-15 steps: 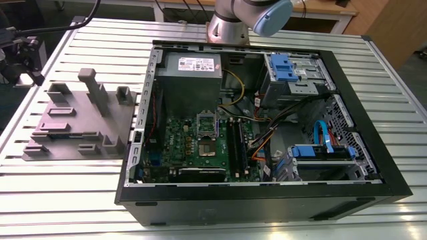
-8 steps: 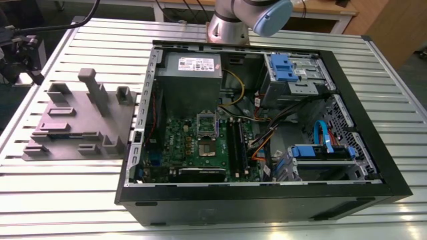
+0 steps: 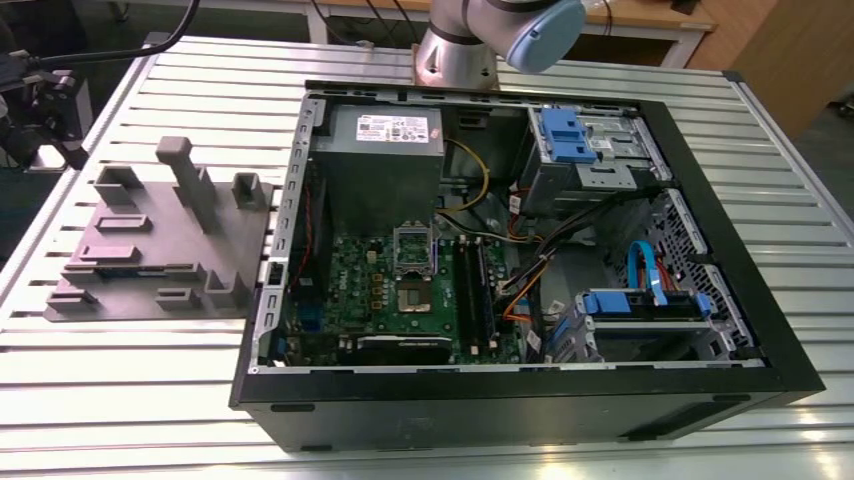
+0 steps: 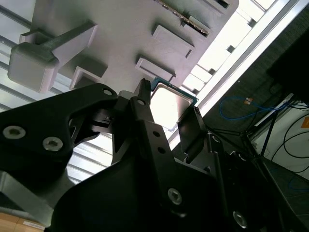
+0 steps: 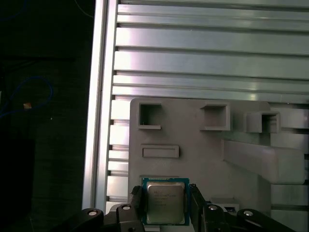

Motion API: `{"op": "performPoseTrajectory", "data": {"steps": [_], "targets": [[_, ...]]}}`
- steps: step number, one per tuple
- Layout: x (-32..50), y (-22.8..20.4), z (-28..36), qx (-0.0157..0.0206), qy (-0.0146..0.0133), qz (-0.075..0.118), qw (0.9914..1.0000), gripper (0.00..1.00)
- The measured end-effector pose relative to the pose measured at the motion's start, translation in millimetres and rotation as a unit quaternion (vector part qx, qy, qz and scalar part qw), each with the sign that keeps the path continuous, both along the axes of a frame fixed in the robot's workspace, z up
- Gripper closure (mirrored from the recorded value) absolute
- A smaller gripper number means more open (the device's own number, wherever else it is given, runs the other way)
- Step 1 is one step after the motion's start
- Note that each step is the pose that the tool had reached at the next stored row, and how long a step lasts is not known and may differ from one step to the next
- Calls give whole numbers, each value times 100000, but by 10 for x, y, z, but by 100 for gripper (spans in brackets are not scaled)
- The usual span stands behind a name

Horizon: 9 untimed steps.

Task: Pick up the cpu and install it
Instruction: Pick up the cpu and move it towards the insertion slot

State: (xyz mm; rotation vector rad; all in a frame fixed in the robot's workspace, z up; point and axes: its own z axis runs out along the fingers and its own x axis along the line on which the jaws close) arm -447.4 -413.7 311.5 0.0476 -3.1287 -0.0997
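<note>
**A:** What sits nearest the wrist cameras?

**B:** The gripper. Its two black fingers press against opposite edges of the cpu, so the jaws are drawn in narrow and hold it.

**A:** Do both wrist views show that grip alike?

**B:** Not quite. The first wrist view looks square onto the silver top and green rim, with the finger bases cut off by the frame. The second wrist view catches the cpu at a slant, and the gripper's black linkage covers its near corner.

**A:** Is it resting on anything?

**B:** I cannot tell. The purple-grey tray lies behind it, close to the tray's edge, but any contact between them is hidden.

**A:** And farther out?

**B:** In the second wrist view, an upright block stands on the tray. Then comes the slatted metal table, and past its edge a dark floor.

**A:** What does the exterior view add?

**B:** The open computer case stands just to the exterior view's right of the tray, with the motherboard inside. Dark hardware at the exterior view's left edge is cut by the frame and hard to make out.
</note>
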Motion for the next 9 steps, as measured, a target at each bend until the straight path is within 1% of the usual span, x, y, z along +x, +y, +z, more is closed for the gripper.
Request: {"op": "performPoseTrajectory", "data": {"steps": [5, 9], "targets": [[0, 0, 27, -1, 2, -2, 100000, 53], [0, 0, 74, -3, 5, 0, 100000, 53]]}}
